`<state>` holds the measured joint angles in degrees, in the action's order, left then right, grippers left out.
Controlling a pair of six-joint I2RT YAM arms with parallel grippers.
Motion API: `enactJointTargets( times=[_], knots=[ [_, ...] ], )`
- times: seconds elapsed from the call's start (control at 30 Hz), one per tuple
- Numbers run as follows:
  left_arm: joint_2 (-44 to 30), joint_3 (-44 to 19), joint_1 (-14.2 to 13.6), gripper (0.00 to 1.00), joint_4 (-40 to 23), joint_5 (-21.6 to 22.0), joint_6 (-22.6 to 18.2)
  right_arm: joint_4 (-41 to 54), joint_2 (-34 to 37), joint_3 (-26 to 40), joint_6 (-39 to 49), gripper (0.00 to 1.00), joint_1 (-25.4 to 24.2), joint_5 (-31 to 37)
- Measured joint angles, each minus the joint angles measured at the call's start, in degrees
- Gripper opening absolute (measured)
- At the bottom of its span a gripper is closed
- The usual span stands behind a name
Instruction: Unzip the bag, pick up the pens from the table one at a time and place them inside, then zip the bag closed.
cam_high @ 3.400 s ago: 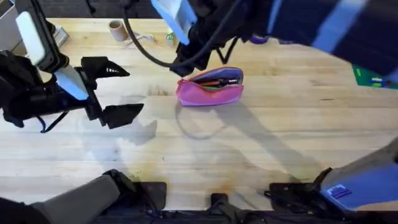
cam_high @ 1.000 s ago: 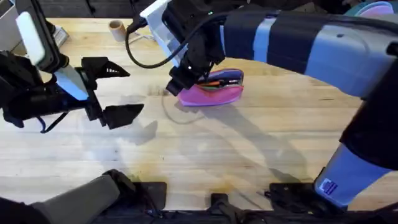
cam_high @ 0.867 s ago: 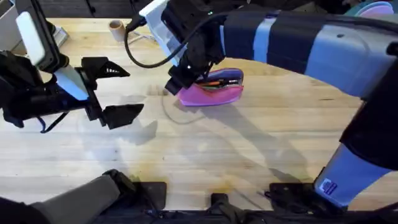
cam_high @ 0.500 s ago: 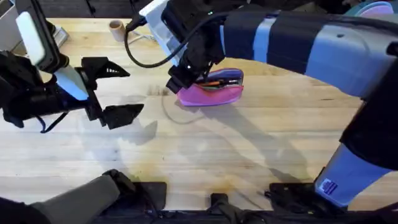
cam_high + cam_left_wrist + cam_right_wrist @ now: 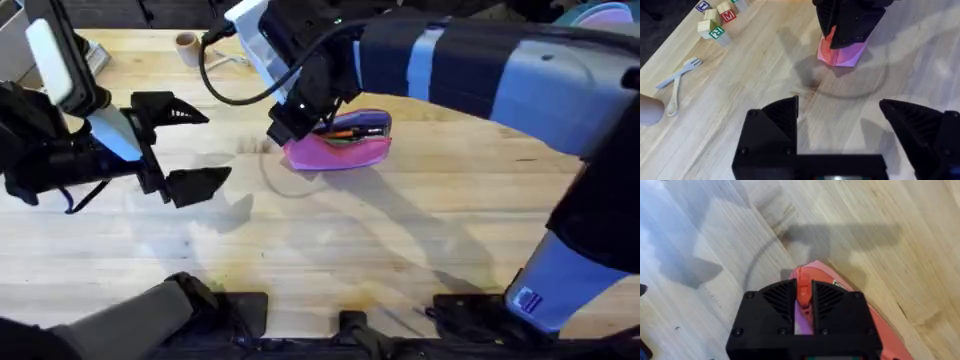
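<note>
The oblong pink pouch point(image 5: 342, 150) looked like soft matt cloth. Under it, the large light butcher-block tabletop point(image 5: 400, 240) was smooth planked wood. Beside the pouch, the black right gripper point(image 5: 803, 311) looked like matt ribbed plastic.

Pink bag point(image 5: 345, 150) on the table point(image 5: 400, 240), zipper open, pens point(image 5: 350, 131) inside.

The bag point(image 5: 340, 150) is pink, its open top showing a streak of orange and blue-purple inside — in the right wrist view its fabric reads salmon-red. The tabletop point(image 5: 400, 240) is pale wood in long plank strips with darker grain marks. The right tool point(image 5: 290, 125) and the left tool point(image 5: 185, 145) are black; both arms carry light-blue and white panels. Small blocks point(image 5: 715, 20) bear red, blue and green markings, beside a pale fork point(image 5: 677, 77).
</note>
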<state>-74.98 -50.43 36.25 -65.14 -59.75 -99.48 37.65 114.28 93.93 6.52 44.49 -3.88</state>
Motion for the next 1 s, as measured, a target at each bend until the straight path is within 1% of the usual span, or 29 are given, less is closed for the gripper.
enactJointTargets(
  times=[0.13, 0.27, 0.63, 0.8, 1.0],
  knots=[
    [0.00, 0.00, 0.00, 0.993, 0.00, 0.00, -0.01, 0.00, 0.00, 0.00, -0.31, 0.132, 0.02, -0.02],
    [-0.01, 0.00, 0.01, 0.993, 0.00, 0.00, 0.00, -0.25, 0.00, 0.00, -0.53, 0.042, 0.02, -0.07],
    [0.00, 0.00, 0.00, 0.995, 0.00, 0.00, -0.01, -0.08, -0.21, 0.50, -0.56, 0.031, 0.00, -0.17],
    [-0.02, 0.00, 0.02, 0.993, -0.08, 0.00, 0.00, 2.19, -2.23, 1.50, -0.56, 0.032, -0.27, -0.17],
    [0.00, 0.00, 0.00, 0.993, -3.32, 0.00, -0.02, 2.21, -4.25, 1.79, -0.56, 0.032, -0.59, -0.16]
  ],
)
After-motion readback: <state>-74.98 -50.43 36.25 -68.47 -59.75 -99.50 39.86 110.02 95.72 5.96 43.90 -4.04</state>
